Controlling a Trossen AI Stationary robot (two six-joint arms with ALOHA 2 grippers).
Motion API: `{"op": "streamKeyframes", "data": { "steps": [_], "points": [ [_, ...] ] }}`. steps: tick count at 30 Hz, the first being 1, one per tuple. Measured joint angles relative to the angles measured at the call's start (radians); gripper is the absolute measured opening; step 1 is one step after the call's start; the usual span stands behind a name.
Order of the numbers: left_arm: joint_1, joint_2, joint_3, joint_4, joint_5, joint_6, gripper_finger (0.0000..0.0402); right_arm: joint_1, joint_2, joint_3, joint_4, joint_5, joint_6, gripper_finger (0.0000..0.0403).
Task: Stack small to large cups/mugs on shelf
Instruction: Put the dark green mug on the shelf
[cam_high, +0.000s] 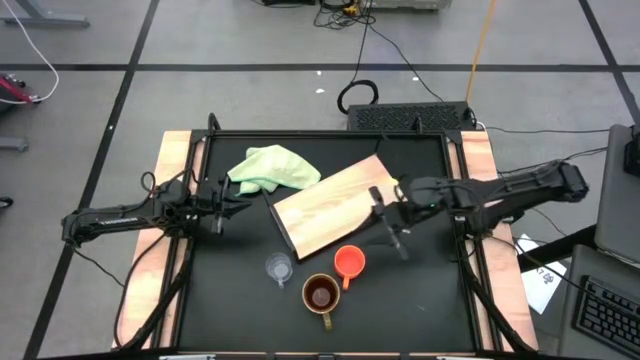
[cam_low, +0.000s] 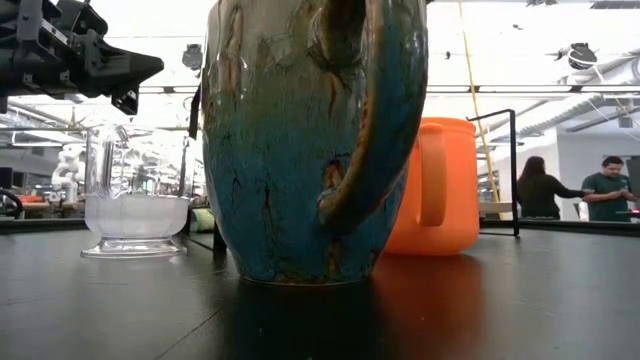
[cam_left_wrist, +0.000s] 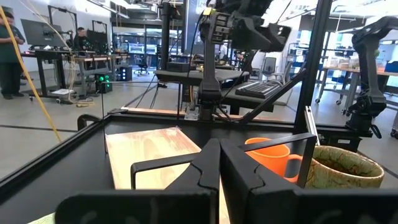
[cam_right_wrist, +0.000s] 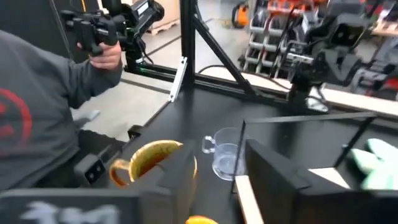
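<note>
mug (cam_low: 300, 150): glazed ceramic, glossy, mottled, crackled | orange cup (cam_low: 440, 190): smooth, satin, plastic-looking | small cup (cam_low: 135, 205): clear glass | shelf (cam_high: 335, 205): light wood grain, matt | cloth (cam_high: 272, 167): soft green fabric | worktop (cam_low: 520, 300): black, semi-gloss, reflective

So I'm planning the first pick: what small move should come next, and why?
Probably lower the right gripper toward the orange cup: it hovers open at the board edge, nearest that cup, and the cup, mug and glass all stand off the board.
</note>
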Motion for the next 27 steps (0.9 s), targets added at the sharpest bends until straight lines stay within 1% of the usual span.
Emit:
{"op": "streamKeyframes", "data": {
  "steps": [4,8,12,17,22,27],
  "points": [
    [0.0,0.0,0.0,0.0,0.0,0.0,0.0012,0.018,0.099,0.131,-0.1,0.0,0.042,0.0203],
    [0.0,0.0,0.0,-0.001,0.0,0.0,0.0012,0.057,0.206,0.258,-0.173,0.001,0.044,0.0229],
    [0.0,0.0,0.0,-0.003,0.0,0.0,0.0012,0.098,0.303,0.372,-0.238,0.003,0.039,0.0235],
    [0.0,0.0,0.0,-0.007,0.0,-0.001,0.0012,0.136,0.41,0.474,-0.345,0.084,0.021,0.0235],
    [0.0,0.0,0.0,-0.01,0.0,-0.003,0.0012,0.148,0.504,0.534,-0.385,0.127,0.017,0.0235],
    [0.0,0.0,0.0,-0.009,0.0,-0.003,0.0012,0.129,0.58,0.543,-0.395,0.158,0.049,0.0235]
  ]
}}
